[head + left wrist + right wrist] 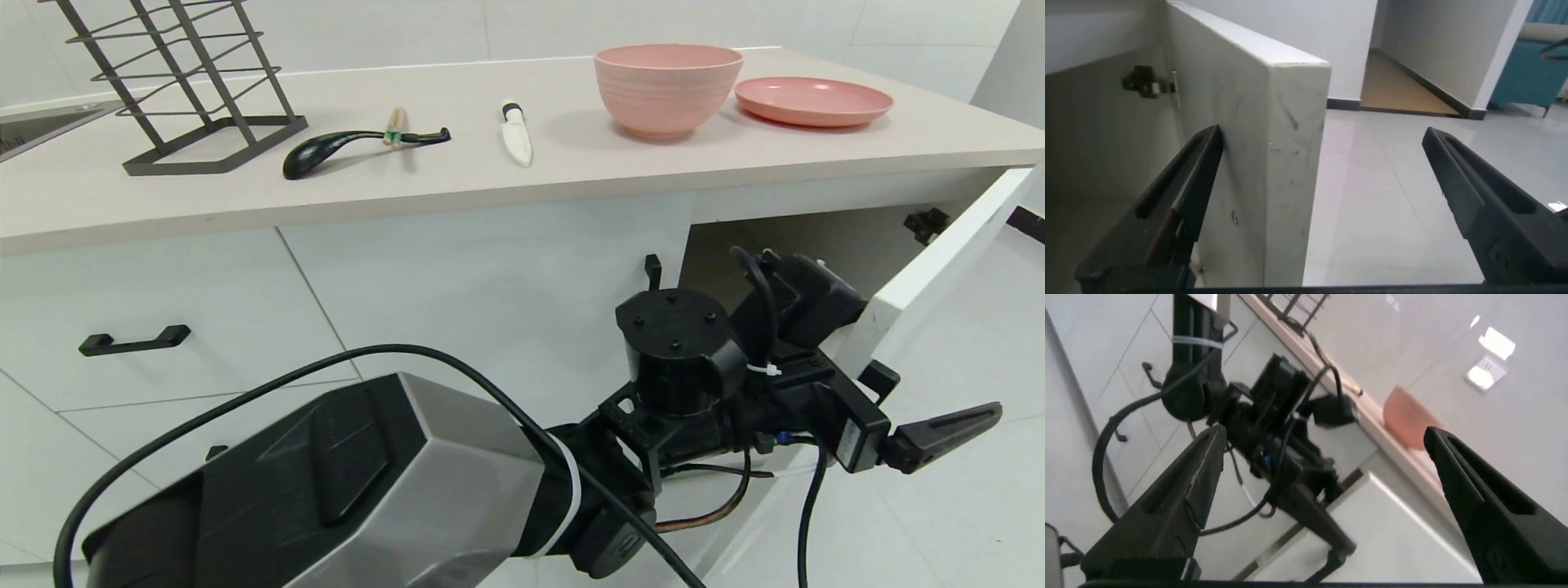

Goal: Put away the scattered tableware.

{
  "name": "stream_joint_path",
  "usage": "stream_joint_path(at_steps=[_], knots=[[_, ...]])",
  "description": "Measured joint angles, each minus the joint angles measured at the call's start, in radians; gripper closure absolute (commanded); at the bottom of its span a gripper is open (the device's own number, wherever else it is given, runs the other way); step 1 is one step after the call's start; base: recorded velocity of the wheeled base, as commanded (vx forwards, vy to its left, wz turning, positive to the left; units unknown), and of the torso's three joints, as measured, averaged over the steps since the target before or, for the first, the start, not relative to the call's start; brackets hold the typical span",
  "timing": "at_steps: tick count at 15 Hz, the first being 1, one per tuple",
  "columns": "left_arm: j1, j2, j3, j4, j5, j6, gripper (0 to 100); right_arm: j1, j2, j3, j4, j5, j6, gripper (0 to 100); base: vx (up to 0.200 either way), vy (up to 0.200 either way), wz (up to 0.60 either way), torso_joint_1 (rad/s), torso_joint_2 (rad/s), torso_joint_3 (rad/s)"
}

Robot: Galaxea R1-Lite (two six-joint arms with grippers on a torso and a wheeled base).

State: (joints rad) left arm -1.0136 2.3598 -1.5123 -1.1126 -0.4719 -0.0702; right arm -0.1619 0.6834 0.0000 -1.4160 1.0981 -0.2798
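The left end effector (1323,139) is spread, its jaws straddling the edge of the open cabinet door (939,261) without pinching it. The right end effector (1324,434) is spread too, holding nothing. Well above the left one, on the desk (571,175), sit a pink bowl (668,88) and a pink plate (813,100). Both are probably light, stiff and smooth, best pinched at the rim. The spoon (326,149), chopsticks (395,126) and knife (516,135) lie farther to its left, thin and low.

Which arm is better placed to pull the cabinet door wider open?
Left: the left gripper, open, straddles the free edge of the cabinet door. The right gripper hangs open, apart from it.
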Motion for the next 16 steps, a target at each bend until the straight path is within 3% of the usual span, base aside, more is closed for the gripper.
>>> stream_joint_path(at_steps=[4, 9, 10, 13, 14, 16], knots=[[-0.061, 0.011, 0.000, 0.003, -0.001, -0.002, 0, 0.045, -0.132, 0.000, 0.179, -0.019, -0.030, 0, 0.000, 0.000, 0.00, 0.000, 0.00, 0.000], [-0.083, 0.035, -0.006, 0.004, 0.001, -0.001, 0, 0.059, -0.421, 0.000, 0.624, -0.103, -0.038, 0, 0.000, 0.000, 0.00, 0.000, 0.00, 0.000], [-0.084, 0.041, -0.010, 0.004, 0.001, -0.002, 0, 0.059, -0.474, 0.000, 0.689, -0.146, -0.030, 0, 0.000, 0.000, 0.00, 0.000, 0.00, 0.000], [-0.084, 0.062, -0.040, 0.007, 0.004, -0.007, 0, 0.059, -0.557, 0.000, 0.814, -0.501, 0.037, 0, 0.000, 0.000, 0.00, 0.000, 0.00, 0.000], [-0.086, 0.071, -0.055, 0.005, 0.010, -0.014, 0, 0.057, -0.568, 0.000, 0.831, -0.554, 0.054, 0, 0.000, 0.000, 0.00, 0.000, 0.00, 0.000], [-0.092, 0.097, -0.107, 0.007, 0.015, -0.025, 0, 0.054, -0.581, 0.000, 0.740, -0.561, 0.061, 0, 0.000, 0.000, 0.00, 0.000, 0.00, 0.000]])
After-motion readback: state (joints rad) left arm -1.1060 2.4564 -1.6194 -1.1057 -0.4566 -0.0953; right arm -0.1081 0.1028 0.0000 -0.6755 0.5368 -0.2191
